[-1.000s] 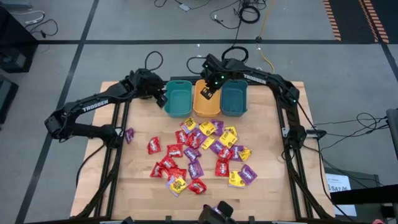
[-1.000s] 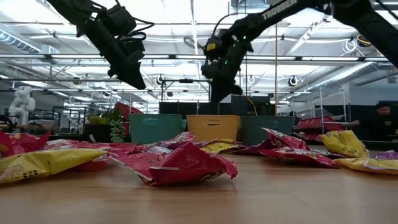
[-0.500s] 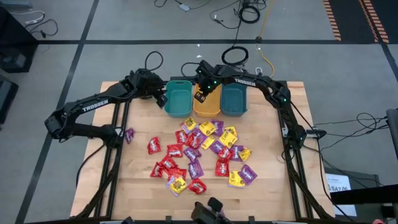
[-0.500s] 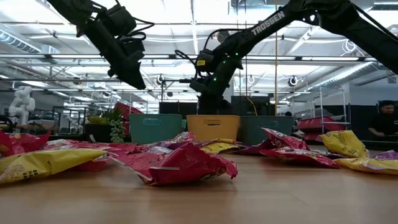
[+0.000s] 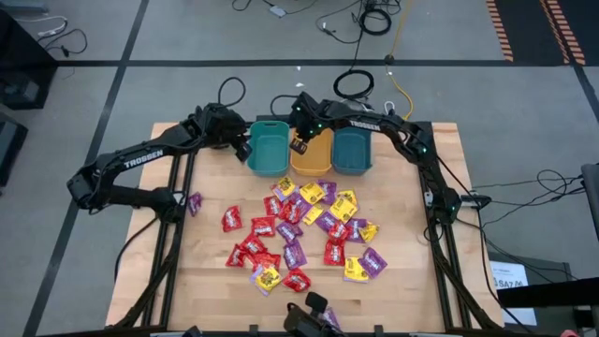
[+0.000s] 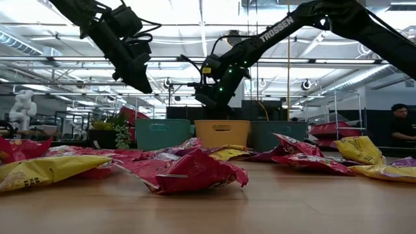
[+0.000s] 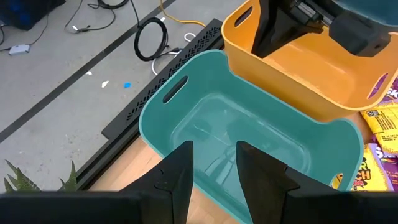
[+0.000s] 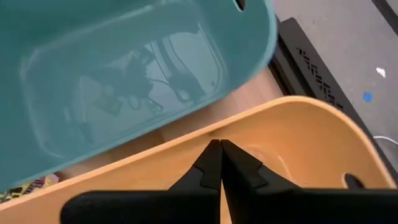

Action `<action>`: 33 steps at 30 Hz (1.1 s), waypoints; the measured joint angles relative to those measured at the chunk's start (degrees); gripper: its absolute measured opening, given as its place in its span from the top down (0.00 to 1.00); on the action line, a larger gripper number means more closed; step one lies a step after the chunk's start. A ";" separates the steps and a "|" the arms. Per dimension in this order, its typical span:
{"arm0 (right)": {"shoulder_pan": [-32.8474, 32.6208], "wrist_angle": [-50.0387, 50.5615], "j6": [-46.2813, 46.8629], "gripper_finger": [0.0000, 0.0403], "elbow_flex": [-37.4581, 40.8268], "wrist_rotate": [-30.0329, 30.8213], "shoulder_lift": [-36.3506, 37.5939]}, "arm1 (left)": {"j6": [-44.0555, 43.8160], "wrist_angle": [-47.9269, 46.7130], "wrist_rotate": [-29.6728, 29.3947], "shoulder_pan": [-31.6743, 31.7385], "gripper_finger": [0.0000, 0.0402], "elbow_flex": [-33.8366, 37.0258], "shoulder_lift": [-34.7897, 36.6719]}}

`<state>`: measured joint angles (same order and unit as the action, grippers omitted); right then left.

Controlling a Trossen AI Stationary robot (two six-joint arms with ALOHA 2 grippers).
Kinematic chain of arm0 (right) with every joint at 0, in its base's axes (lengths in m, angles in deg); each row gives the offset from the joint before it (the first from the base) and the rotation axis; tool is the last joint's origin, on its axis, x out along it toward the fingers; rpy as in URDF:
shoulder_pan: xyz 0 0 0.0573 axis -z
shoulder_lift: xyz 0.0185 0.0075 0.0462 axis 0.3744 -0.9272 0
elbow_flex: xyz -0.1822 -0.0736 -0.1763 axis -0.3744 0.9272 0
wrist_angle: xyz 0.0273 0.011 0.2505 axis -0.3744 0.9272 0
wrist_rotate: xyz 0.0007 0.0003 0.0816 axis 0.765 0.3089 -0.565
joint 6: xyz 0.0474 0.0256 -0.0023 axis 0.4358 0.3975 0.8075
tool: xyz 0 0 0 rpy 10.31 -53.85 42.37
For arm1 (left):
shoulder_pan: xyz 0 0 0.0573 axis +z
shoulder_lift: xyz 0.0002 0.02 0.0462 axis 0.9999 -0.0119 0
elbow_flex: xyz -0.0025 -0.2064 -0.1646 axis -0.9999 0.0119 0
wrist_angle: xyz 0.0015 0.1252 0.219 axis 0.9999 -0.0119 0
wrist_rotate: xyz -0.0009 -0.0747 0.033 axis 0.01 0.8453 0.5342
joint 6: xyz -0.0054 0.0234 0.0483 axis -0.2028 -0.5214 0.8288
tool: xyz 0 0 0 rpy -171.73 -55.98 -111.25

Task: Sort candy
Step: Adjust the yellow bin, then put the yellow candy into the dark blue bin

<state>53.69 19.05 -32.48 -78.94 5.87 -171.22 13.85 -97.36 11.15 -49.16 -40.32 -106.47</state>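
Note:
The candy (image 5: 304, 229) lies as a pile of red, purple and yellow packets flat on the middle of the wooden table; it also shows in the low view (image 6: 195, 172). Three bins stand in a row at the far edge: a teal bin (image 5: 269, 161), an orange bin (image 5: 314, 164) and a darker teal bin (image 5: 353, 161). My left gripper (image 7: 214, 177) is open above the teal bin (image 7: 186, 74), with nothing between its fingers. My right gripper (image 8: 219, 149) is shut and empty, above the orange bin's (image 8: 298, 143) left far part (image 5: 299, 143).
One purple packet (image 5: 195, 201) lies alone near the table's left edge. Bare wood (image 5: 215, 271) shows to the left of and in front of the pile. In the low view a person (image 6: 402, 123) stands far behind the table on the right.
My right gripper has gone down and toward the table's left over the orange bin, tipping steeper and rolling a little. It has stayed shut. The candy and the bins lie as before.

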 joint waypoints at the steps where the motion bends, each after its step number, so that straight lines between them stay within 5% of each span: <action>1: -0.01 0.08 0.24 1.00 0.00 0.02 -0.01 | 0.00 -0.02 0.00 0.00 0.67 0.00 0.00; 16: 0.43 7.66 2.24 1.00 0.02 -0.11 2.92 | 0.06 0.02 -0.04 0.00 0.67 -0.04 0.00; 27: 0.90 20.18 3.84 1.00 1.29 0.09 17.33 | 0.02 0.14 -0.05 0.00 0.67 -0.04 0.00; 33: 0.72 15.29 8.99 1.00 16.33 5.16 32.14 | -5.96 -0.38 3.01 -0.55 0.67 -0.42 3.43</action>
<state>54.42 34.34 -23.49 -62.62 11.03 -139.08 7.89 -97.74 14.16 -49.71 -40.74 -103.03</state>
